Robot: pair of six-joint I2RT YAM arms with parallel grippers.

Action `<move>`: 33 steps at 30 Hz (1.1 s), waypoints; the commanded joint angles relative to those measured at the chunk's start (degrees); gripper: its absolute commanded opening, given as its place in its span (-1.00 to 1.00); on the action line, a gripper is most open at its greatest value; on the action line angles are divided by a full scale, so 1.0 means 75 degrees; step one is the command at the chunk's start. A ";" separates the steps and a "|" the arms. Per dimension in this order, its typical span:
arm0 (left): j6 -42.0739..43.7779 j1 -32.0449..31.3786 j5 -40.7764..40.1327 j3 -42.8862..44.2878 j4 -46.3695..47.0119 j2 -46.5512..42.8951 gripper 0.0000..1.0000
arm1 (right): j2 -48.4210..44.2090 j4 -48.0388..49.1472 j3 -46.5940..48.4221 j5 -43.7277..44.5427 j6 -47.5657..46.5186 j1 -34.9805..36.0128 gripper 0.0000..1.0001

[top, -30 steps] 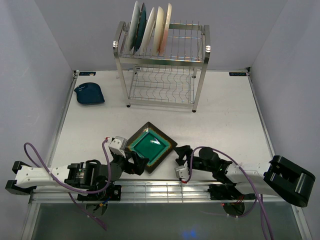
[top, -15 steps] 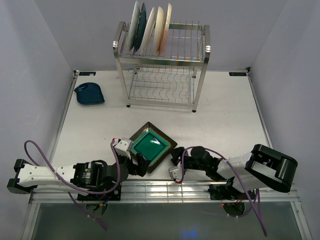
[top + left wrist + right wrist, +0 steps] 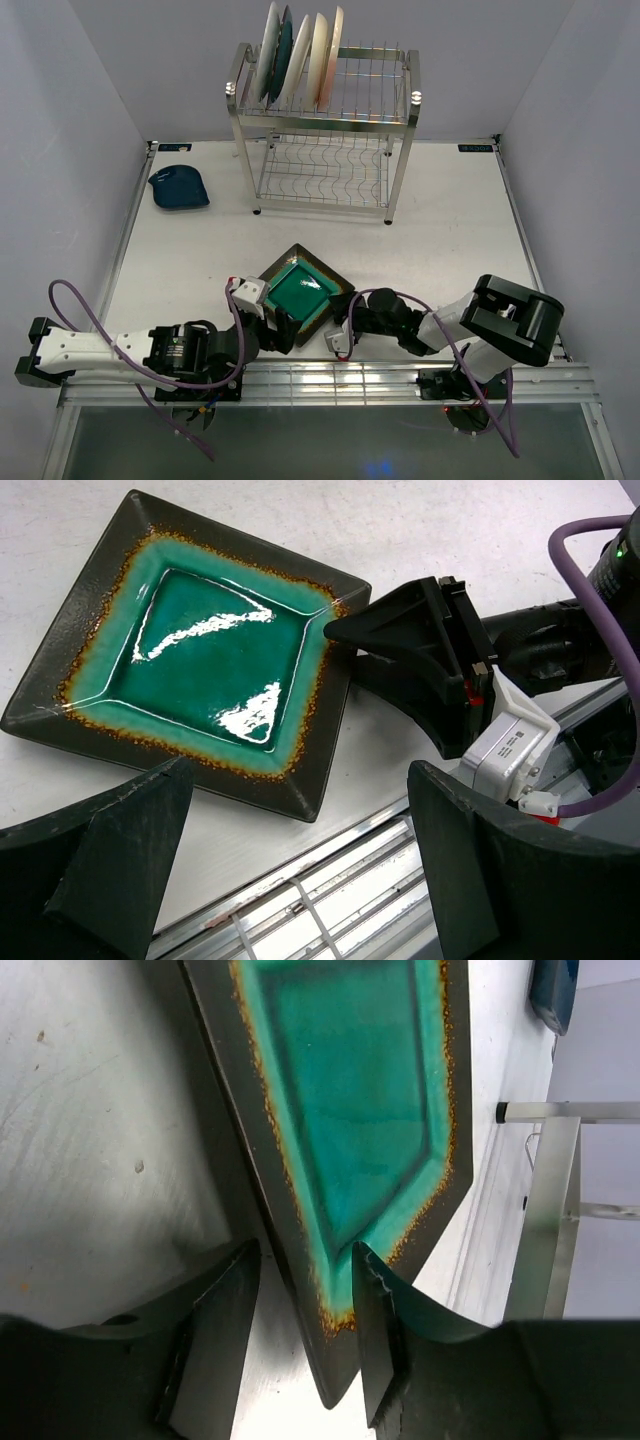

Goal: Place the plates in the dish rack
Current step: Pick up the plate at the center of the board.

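— Square green plate (image 3: 303, 293): where is it?
— Flat on the surface (image 3: 450, 230), at 6 o'clock from the dish rack (image 3: 400, 120) (more plates (image 3: 295, 60) stand on edge in its upper tier).
— Right end effector (image 3: 305, 1260)?
— Spread, with its fingers astride the plate's 4 o'clock edge.
— Left end effector (image 3: 300, 770)?
— Wide apart at the plate's 7 o'clock, holding nothing. A small dark blue plate (image 3: 180, 188) lies at 10 o'clock.

In the right wrist view the square green plate (image 3: 350, 1110) runs off the top edge, the dish rack (image 3: 545, 1220) shows two legs and a crossbar, and the dark blue plate (image 3: 555, 990) is cropped.
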 commanded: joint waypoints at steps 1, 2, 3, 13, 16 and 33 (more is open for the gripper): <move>0.0133 -0.0004 0.0028 0.0216 0.0118 0.0083 0.96 | 0.0375 0.0821 0.0154 0.0253 -0.0148 0.0106 -0.11; 0.0180 -0.0004 0.0039 0.0239 0.0129 0.0095 0.96 | 0.0446 0.1054 0.0154 0.0346 -0.0160 0.0129 -0.14; 0.0192 -0.0004 0.0051 0.0240 0.0141 0.0142 0.96 | 0.0562 0.1149 0.0143 0.0371 -0.0160 0.0153 -0.17; 0.0683 -0.0004 0.0028 0.0521 0.0258 0.0634 0.96 | 0.0330 0.0907 0.0119 0.0289 0.0027 0.0258 -0.84; 0.0976 -0.0004 0.0028 0.0556 0.0410 0.0716 0.96 | -0.0232 -0.0156 0.0271 0.0009 0.0202 0.0270 -0.84; 0.5016 -0.0016 0.2030 -0.0169 0.3971 -0.0619 0.96 | -0.2624 -0.5689 0.1898 -0.0661 0.0941 0.0270 -0.85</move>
